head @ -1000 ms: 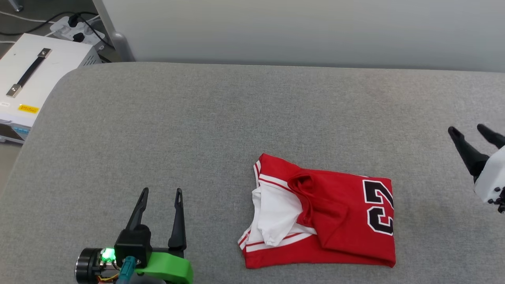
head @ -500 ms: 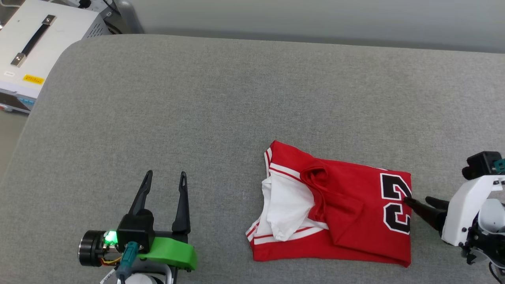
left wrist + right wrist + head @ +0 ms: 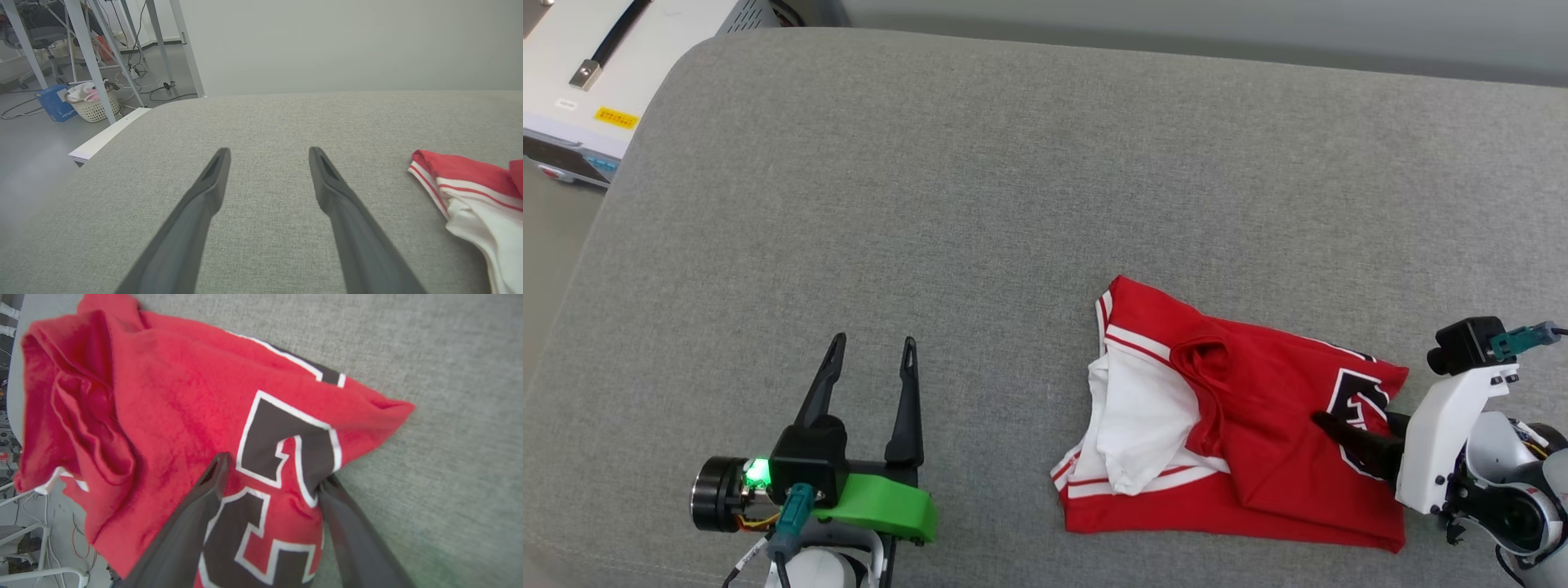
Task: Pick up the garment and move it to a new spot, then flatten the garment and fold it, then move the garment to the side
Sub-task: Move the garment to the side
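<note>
Grey cloth-covered table; garment (image 3: pixel 1258 457) folded at 4 o'clock. Right gripper (image 3: pixel 274 469) straddles its edge, jaws spread; left gripper (image 3: pixel 874 339), 7 o'clock, spread, empty. Remaining, probably: move aside.

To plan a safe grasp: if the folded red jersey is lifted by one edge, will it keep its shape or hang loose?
Probably floppy: the garment lies in soft folds and creases, so it would likely sag and unfold. It looks thin, so it is probably light. Pushed, it may bunch rather than slide: its edge is rumpled at the open right gripper.
</note>
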Robot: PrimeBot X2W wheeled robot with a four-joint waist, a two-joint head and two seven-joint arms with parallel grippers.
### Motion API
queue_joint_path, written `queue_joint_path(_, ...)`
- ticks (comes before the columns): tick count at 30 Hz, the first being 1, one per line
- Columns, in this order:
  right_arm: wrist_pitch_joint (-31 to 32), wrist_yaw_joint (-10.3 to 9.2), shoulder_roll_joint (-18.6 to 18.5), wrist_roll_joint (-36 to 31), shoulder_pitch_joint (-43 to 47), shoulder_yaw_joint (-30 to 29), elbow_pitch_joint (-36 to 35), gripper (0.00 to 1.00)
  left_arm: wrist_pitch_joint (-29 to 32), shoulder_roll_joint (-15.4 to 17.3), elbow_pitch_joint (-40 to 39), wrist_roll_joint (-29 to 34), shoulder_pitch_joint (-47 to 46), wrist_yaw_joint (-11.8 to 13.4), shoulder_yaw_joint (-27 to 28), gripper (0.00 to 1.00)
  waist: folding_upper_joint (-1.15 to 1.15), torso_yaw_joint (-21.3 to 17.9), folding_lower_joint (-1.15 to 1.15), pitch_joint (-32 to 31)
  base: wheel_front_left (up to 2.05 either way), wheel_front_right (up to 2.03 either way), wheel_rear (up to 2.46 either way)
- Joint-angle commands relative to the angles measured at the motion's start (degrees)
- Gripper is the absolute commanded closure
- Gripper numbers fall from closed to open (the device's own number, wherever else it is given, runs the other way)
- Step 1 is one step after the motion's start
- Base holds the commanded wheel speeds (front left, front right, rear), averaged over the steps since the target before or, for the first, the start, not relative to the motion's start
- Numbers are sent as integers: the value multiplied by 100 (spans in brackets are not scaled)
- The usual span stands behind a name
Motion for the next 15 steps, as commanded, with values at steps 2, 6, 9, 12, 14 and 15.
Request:
queue_joint_path(2,-185,-4,130,-24,13,299,250,95,-33,-34,15,-13,-105,8,8,0,0,13,0,1,0,0,0)
queue_joint_path(6,-596,-4,14,-44,-168,406,248,100,-33,-39,40,-20,-75,28,27,0,0,-13,0,-72,0,0,0)
queue_joint_path(9,-942,-4,-111,-149,-348,533,132,100,-33,-43,57,-19,-39,35,27,0,0,-51,0,-175,0,0,0)
queue_joint_path(12,-1197,-4,-236,-269,-512,668,-71,100,-33,-45,63,-16,15,49,37,0,0,-118,0,-297,0,0,0)
queue_joint_path(14,-1357,-4,-365,-365,-627,762,-226,100,-33,-47,58,-15,71,64,56,0,0,-197,0,-376,0,0,0)
queue_joint_path(15,-1408,-4,-437,-449,-695,840,-320,100,-33,-47,55,-16,105,68,64,0,0,-254,0,-423,0,0,0)
